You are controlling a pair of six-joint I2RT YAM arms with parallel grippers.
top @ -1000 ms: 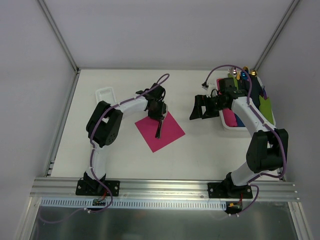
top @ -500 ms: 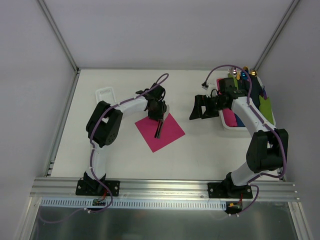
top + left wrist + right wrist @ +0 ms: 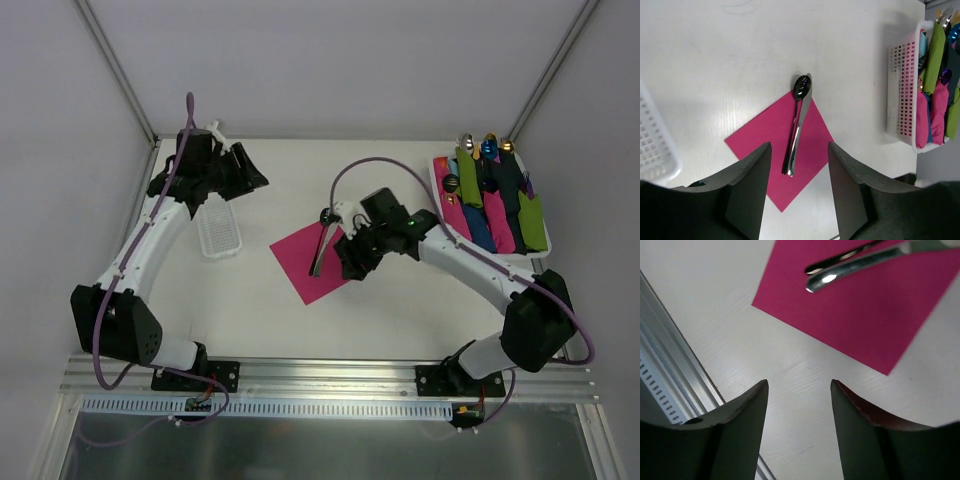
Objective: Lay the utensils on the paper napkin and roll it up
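Both arms had traded places since a second ago. You pulled the left gripper (image 3: pixel 240 177) off the paper napkin (image 3: pixel 325 272) and back to the far end of the white ridged tray (image 3: pixel 218 232). You swung the right gripper (image 3: pixel 350 262) from the basket of rolled napkins (image 3: pixel 441 190) over to the napkin's right side.

- Utensils (image 3: pixel 319 245): lay side by side on the napkin, handle ends about mid-sheet, heads just past its far corner.
- Left fingers (image 3: pixel 751 186): stood apart and empty, with the napkin and utensils well ahead of them.
- Right fingers (image 3: pixel 742 417): also apart, gripping nothing. The napkin's nearest edge lay just ahead of the tips and slanted across them. The utensils lay farther ahead, their long axis running roughly crosswise to the reach.

Judgement: the right arm was clearly the nearer. The roll would likely start from that near edge and turn over toward the utensils.
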